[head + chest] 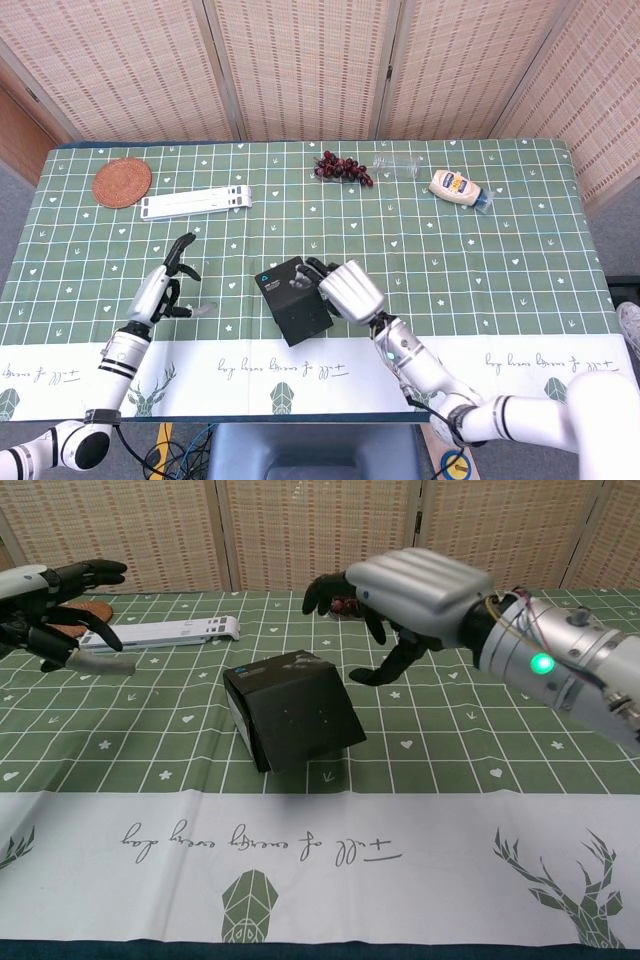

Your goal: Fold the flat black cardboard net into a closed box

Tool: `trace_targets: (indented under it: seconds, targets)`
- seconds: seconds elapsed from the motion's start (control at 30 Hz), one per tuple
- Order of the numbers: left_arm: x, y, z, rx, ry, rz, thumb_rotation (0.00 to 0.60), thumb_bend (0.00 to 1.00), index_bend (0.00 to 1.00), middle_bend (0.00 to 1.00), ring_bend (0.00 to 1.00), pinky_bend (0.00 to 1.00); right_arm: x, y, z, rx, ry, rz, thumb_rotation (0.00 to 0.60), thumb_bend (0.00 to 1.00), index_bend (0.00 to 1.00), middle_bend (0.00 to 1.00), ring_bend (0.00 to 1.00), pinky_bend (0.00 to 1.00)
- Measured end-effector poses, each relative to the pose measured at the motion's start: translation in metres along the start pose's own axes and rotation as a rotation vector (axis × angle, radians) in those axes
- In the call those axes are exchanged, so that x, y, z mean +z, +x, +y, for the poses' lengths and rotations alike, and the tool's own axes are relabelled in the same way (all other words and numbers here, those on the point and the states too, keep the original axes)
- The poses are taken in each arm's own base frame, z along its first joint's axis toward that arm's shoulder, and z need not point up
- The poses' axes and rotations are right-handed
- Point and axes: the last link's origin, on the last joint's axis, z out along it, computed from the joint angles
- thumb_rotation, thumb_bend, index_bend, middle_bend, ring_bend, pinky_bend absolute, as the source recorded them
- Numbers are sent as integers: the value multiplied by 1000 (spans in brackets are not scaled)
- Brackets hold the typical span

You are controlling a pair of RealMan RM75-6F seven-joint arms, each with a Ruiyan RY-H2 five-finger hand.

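The black cardboard box (296,301) (296,715) stands with its front flap partly open on the green tablecloth (480,260), turned so one corner faces the front edge. A small blue mark shows on its top near the far left corner. My right hand (346,287) (408,588) hovers above and just right of the box, fingers spread and curved, holding nothing and not touching it. My left hand (168,287) (62,608) floats well to the left of the box, fingers apart and empty.
A white slatted strip (195,203) (172,632) and a woven round coaster (121,181) lie at the back left. Dark grapes (343,167), a clear bottle (400,165) and a mayonnaise bottle (458,187) lie at the back right.
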Motion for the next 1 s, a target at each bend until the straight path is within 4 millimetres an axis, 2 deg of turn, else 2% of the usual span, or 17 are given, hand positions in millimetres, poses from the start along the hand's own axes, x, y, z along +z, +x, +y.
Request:
trace_targets:
  seconds: [0.07, 0.17, 0.3, 0.37, 0.53, 0.7, 1.0]
  targets:
    - [-2, 6, -5, 86, -4, 27, 600, 127, 0, 0, 366, 807, -11, 9, 11, 4, -29, -4, 600, 309, 200, 237, 466, 815]
    - [-6, 14, -14, 209, 1, 56, 600, 127, 0, 12, 315, 678, -30, 19, 32, 12, -82, -25, 600, 322, 200, 240, 424, 710]
    - [-15, 26, -26, 384, 27, 91, 600, 127, 3, 26, 244, 570, -65, 33, 64, 24, -161, -57, 600, 334, 201, 243, 371, 603]
    - [-24, 34, -32, 466, 49, 118, 600, 127, 12, 31, 237, 553, -80, 39, 77, 35, -197, -56, 600, 340, 201, 254, 365, 571]
    - [-52, 50, -41, 595, 111, 181, 600, 127, 52, 40, 227, 537, -123, 44, 103, 95, -282, -28, 600, 341, 200, 274, 359, 540]
    - [-79, 55, -45, 653, 149, 228, 600, 127, 58, 47, 226, 525, -170, 39, 122, 96, -361, -7, 600, 342, 201, 276, 358, 533]
    - [-130, 52, -48, 742, 242, 255, 600, 127, 63, 46, 219, 522, -230, 26, 134, 128, -472, -20, 600, 341, 200, 277, 354, 533]
